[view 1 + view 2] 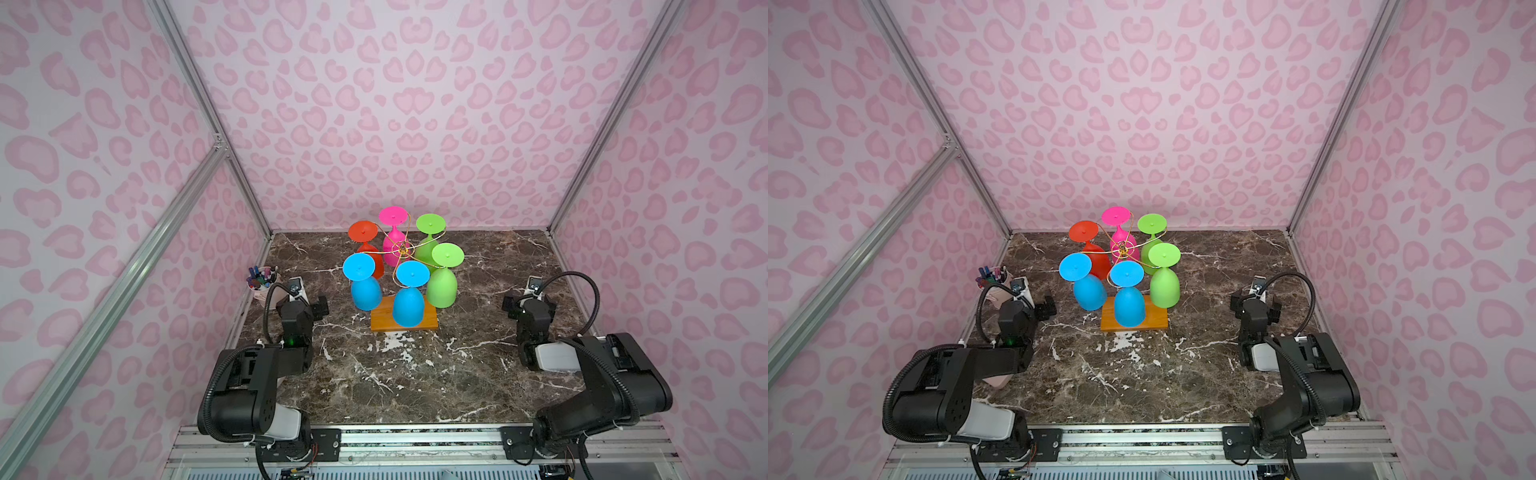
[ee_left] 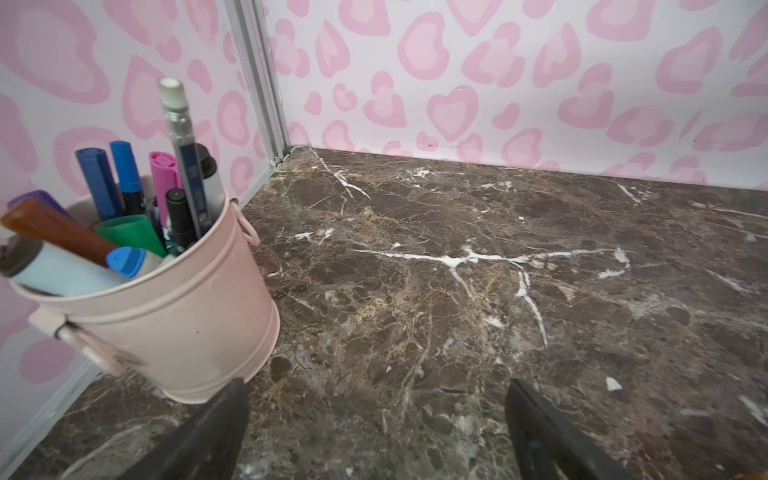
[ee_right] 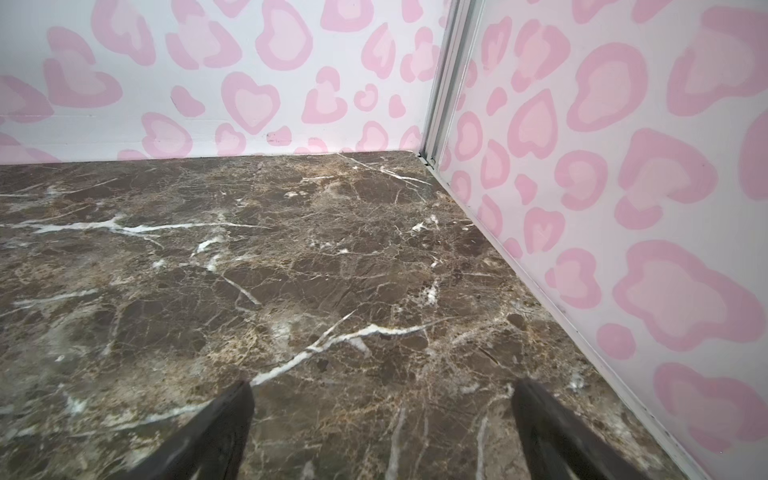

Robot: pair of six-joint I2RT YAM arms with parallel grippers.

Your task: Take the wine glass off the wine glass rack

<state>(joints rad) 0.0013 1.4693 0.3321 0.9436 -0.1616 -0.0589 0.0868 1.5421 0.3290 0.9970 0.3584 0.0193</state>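
The wine glass rack (image 1: 402, 249) (image 1: 1122, 249) is a gold wire stand on an orange-brown wooden base (image 1: 384, 323), at the middle back of the marble table. Several plastic wine glasses hang upside down from its arms. Two blue ones (image 1: 408, 305) (image 1: 365, 293) and a green one (image 1: 441, 291) are nearest, with red, pink and green behind. My left gripper (image 1: 306, 300) (image 2: 376, 386) stays low, to the left of the rack, open and empty. My right gripper (image 1: 528, 300) (image 3: 382, 386) rests to the right, open and empty. Neither wrist view shows the rack.
A pale pink bucket of markers (image 1: 262, 286) (image 2: 166, 316) stands against the left wall, close beside the left gripper's finger. Pink patterned walls with metal posts (image 3: 436, 104) enclose the marble table (image 1: 415, 374) on three sides.
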